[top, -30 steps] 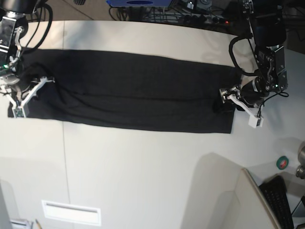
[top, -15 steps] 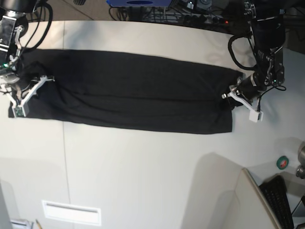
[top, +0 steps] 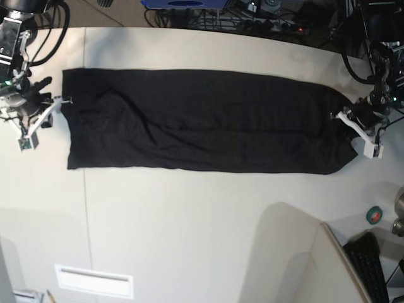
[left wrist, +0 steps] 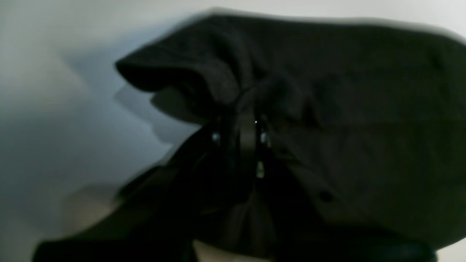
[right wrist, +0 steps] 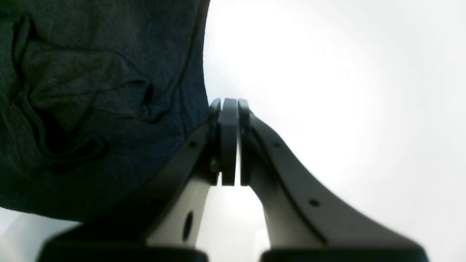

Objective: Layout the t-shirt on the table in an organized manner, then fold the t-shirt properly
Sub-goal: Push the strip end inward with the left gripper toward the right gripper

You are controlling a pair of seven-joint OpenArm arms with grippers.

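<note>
- Keyboard point(top: 374, 268) at near right corner of base view, black, beside a slanted pale panel point(top: 334, 265); small green-and-red round item point(top: 374, 216) just beyond it.
- White vent-like slot point(top: 95, 281) near the front-left edge of the table point(top: 189, 214); thin seam line runs front to back on that side.
- T-shirt point(top: 202, 120) lies mid-table as a long black band — stretched left to right, mostly flat w/ a few shallow creases along its length.
- Left gripper point(top: 353, 123) at the band's right end in base view: jaws pressed together on a bunched fold of the cloth; left wrist view shows fabric gathered up between the fingers, blurred.
- Right gripper point(top: 49, 108) at the band's left end, fingers together. In right wrist view the pads point(right wrist: 228, 138) meet w/ nothing seen between them; shirt edge lies just beside them, over the pale table. Contact w/ cloth — can't tell.
- Cables and dark gear point(top: 252, 12) beyond the far table edge.
</note>
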